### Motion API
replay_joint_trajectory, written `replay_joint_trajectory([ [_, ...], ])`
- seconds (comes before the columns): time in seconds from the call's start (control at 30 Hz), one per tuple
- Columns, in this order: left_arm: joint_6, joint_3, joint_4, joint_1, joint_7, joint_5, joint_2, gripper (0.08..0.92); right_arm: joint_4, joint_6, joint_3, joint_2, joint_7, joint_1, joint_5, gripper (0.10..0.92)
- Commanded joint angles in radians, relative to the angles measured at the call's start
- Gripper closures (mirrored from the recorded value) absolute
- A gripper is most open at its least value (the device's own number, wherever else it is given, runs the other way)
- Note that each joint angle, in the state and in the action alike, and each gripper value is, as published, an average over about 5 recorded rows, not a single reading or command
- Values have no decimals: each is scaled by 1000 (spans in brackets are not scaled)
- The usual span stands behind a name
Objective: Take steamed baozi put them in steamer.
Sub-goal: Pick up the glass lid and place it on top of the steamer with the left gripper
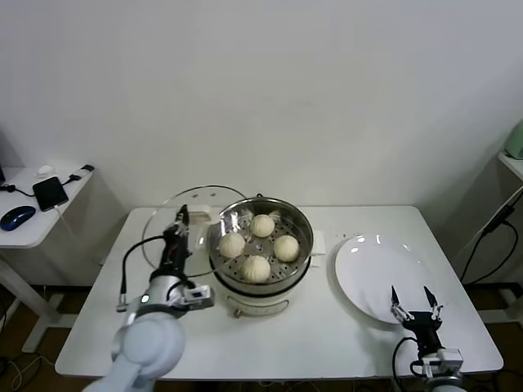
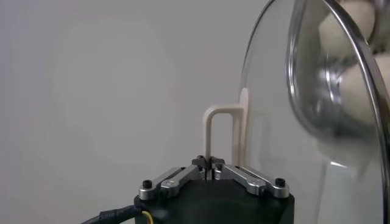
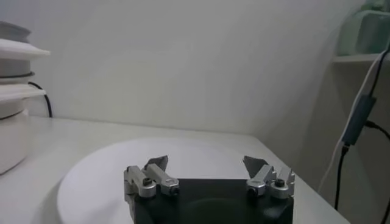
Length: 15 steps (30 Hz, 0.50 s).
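Note:
The steamer (image 1: 304, 225), a shiny steel pot on a cream base, stands mid-table. Several steamed baozi lie on its perforated tray, among them one at the back (image 1: 262, 225) and one at the front (image 1: 256, 268). My left gripper (image 1: 181, 217) is just left of the pot, shut on the cream handle (image 2: 222, 125) of the glass lid (image 1: 160, 222). The lid (image 2: 274, 140) is held roughly level, partly over the pot, and baozi (image 2: 359, 91) show through it. My right gripper (image 1: 415, 304) stands open and empty at the white plate's near edge, as the right wrist view (image 3: 207, 164) shows.
The bare white plate (image 1: 368, 265) lies right of the steamer. A side table (image 1: 33, 233) at the far left carries a phone (image 1: 50, 192) and a mouse (image 1: 16, 216). Cables (image 1: 490, 233) hang beyond the table's right edge.

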Motion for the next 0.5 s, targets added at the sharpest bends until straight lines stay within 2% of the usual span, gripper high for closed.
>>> replay_joint_trajectory([
  [0.03,122,189,-37,-113,131,135,-60,868,-21,19,-3,-7,4,-3,8,203],
  [0.23,145,267,43,-120,174,299,-223,868,-31,32,-8,-19,5,-5,32,203],
  [0.5,145,318,166,-124,162,399,-384,868,-31,48,-10,-25,11,-8,53,203],
])
